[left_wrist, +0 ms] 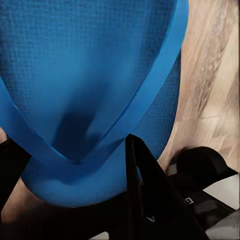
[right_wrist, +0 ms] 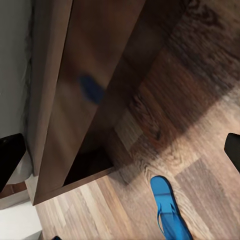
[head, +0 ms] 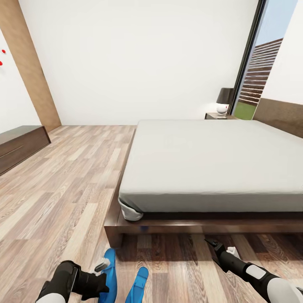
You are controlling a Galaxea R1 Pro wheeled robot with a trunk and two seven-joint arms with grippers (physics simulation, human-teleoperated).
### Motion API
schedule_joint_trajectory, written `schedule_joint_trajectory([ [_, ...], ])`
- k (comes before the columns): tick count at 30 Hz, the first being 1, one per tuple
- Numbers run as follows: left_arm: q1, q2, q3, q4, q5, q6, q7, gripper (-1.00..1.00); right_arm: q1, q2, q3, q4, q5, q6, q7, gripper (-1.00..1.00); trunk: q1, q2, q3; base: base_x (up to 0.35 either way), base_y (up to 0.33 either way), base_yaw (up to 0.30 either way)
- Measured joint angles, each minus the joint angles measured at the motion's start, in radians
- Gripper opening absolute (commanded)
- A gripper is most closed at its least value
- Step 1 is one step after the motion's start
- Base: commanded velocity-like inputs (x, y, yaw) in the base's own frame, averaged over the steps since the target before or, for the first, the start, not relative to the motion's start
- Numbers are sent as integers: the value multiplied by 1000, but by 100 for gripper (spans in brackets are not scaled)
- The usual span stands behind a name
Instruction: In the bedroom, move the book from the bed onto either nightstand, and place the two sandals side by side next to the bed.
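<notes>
One blue sandal [head: 108,269] sits at the left gripper [head: 102,275] near the foot corner of the bed [head: 210,164], above the wood-plank floor [head: 63,189]. In the left wrist view this sandal [left_wrist: 90,90] is right up against the camera, its thong straps meeting between the black fingers [left_wrist: 145,185], which stand on either side of the sole; I cannot tell whether the jaws press on it. The second sandal [head: 138,284] lies flat on the floor just beside the first, toe toward the bed frame; the right wrist view catches it [right_wrist: 167,207] near the frame's corner [right_wrist: 75,125]. The right gripper [head: 211,244] hangs low over the floor in front of the bed's foot edge, its fingers spread and clasping nothing. The mattress top is bare. At the far head corner stands a nightstand [head: 215,115] bearing a dark-shaded lamp [head: 224,101]. A long low dresser [head: 19,145] lines the left wall.
</notes>
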Motion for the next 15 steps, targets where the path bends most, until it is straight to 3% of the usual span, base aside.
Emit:
schedule_joint_trajectory([
  [2, 0, -31, -5, 1, 2, 0, 9, -100, 0, 0, 0, 0, 0, 0, 1, 100, 0, 0, 0, 0, 0, 0],
  [5, 0, -53, -9, 2, 0, -3, 15, -100, 0, 0, 0, 0, 0, 0, 1, 100, 0, 0, 0, 0, 0, 0],
  [15, -1, -86, -13, 6, -1, -47, 17, -100, 0, 0, 2, 0, 1, -3, 1, 100, 0, 0, 0, 0, 0, 0],
])
